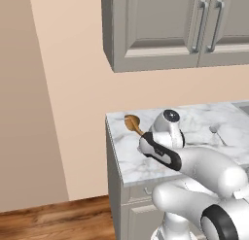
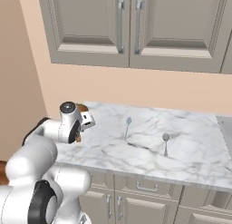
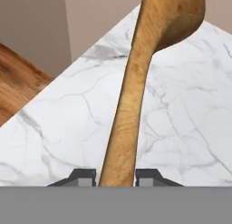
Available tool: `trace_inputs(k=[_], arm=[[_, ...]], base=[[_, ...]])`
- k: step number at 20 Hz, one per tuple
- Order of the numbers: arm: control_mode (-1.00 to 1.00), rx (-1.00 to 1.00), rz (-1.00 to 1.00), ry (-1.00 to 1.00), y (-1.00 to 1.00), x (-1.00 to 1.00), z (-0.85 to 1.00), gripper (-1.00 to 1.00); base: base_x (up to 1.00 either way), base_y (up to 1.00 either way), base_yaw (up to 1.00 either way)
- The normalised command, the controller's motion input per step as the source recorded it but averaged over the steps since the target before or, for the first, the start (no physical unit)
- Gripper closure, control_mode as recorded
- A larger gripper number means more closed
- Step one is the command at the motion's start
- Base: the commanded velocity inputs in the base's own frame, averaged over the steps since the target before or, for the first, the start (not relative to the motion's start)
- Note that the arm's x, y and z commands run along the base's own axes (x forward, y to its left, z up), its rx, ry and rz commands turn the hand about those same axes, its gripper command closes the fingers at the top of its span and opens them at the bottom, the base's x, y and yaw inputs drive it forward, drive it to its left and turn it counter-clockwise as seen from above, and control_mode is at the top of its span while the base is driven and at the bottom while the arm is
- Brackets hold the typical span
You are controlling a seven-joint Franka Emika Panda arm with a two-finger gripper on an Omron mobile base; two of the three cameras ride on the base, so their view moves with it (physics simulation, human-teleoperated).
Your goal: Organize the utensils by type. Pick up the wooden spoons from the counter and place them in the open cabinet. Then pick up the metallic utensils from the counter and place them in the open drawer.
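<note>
Gripper (image 3: 116, 177) closed on handle of large wooden spoon (image 3: 136, 82), fingers (image 3: 81, 177) either side at handle's end. Long axis running straight out from claw, bowl foremost. Held above counter (image 3: 181, 128) near its left end. Teal spoon (image 2: 128, 126) and silver spoon (image 2: 165, 143) lying well to the right.
</note>
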Motion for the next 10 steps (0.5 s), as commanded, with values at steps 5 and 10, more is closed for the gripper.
trace_inputs(k=[5, 10], arm=[[-1.0, 0.02, 0.1, 0.0, 0.0, -0.02, 0.4, 1.0], [-1.0, 0.0, 0.17, 0.0, -0.01, -0.05, 0.31, 1.0]], base=[[0.0, 0.0, 0.0], [0.0, 0.0, 0.0]])
